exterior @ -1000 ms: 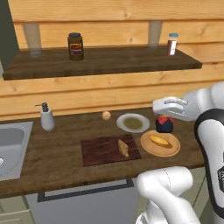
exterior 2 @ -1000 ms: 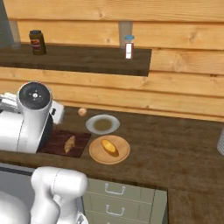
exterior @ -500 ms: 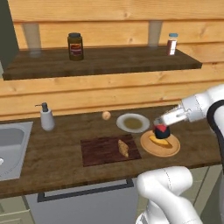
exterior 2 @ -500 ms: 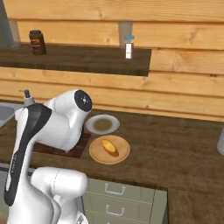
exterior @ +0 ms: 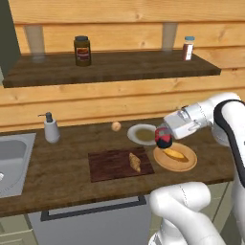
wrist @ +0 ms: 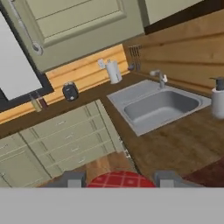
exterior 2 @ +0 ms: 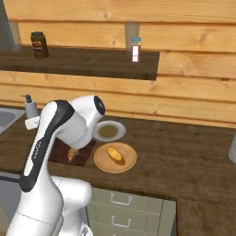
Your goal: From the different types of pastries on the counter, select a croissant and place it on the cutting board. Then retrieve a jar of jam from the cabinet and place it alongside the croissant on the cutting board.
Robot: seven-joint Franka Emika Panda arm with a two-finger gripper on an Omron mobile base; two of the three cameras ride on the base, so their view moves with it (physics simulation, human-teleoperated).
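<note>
- i'm swinging the gripper (exterior: pixel 164 139) left since a second ago, clamped on the jam (exterior: pixel 163 139).
- board (exterior: pixel 110 164) and croissant (exterior: pixel 135 162) are lying just ahead-left; placement is nearing.

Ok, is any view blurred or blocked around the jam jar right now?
Left base view: sharp, evenly lit, jam jar clear in the gripper above the plate. Right base view: the arm covers the jar. Hand view: soft; just the red lid between the fingertips.

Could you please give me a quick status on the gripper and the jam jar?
Gripper shut on jam jar, held above the wooden plate. Croissant on the cutting board. Path to the board looks open.
</note>
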